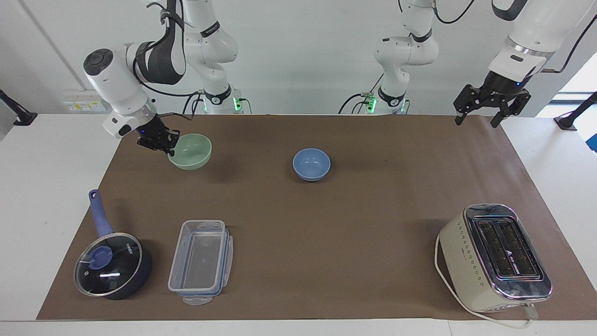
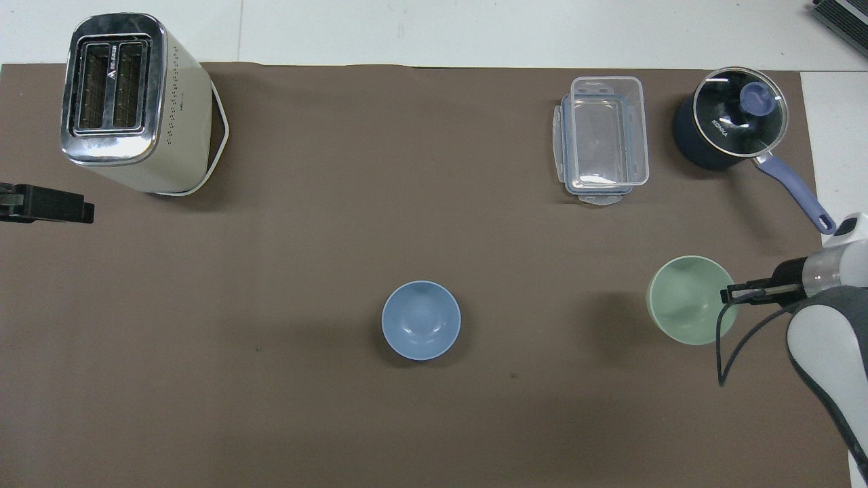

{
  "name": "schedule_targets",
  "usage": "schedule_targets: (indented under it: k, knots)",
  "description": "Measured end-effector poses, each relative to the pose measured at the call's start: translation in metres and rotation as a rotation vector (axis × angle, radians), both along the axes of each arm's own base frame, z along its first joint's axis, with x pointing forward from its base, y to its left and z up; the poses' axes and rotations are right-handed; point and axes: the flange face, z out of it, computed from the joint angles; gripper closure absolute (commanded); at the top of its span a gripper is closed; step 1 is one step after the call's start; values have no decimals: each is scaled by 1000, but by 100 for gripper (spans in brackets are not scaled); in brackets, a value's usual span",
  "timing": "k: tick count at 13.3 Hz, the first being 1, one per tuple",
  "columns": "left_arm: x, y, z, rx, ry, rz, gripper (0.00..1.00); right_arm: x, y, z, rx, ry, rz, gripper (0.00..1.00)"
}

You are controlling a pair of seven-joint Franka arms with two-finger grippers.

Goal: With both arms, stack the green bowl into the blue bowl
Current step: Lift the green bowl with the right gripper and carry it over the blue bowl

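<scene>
Two bowls are in play. The right claw [image 1: 169,148] is closed on the rim of the green bowl [image 1: 190,151], which hangs lifted clear of the bench [image 1: 326,224] at the right arm's end. The blue bowl [image 1: 311,164] rests mid-bench, well apart. Current step, as judged: carry. The next move calls for travel to a point over the blue bowl, then lowering and release. The left claw [image 1: 490,101] waits, fingers wide apart and empty, over the bench's left-arm end.
</scene>
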Motion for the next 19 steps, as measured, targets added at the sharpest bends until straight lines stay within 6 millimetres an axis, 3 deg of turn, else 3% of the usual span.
schedule_targets:
  k: [2,6,10,14,19]
  knots:
    - [-1,0,2,0,4,-1,0,3,39,3,-3,-1,-23,100]
    - [-4,-1,0,2,29,-3,0,3,137,3,-7,-13,-89,100]
    - [-7,1,-2,3,52,-2,0,-6,243,-22,1,-36,-155,100]
    - [-6,4,-2,3,53,4,0,-22,305,-38,14,-47,-195,100]
    - [2,7,1,3,43,11,0,-35,344,-58,18,-50,-199,100]
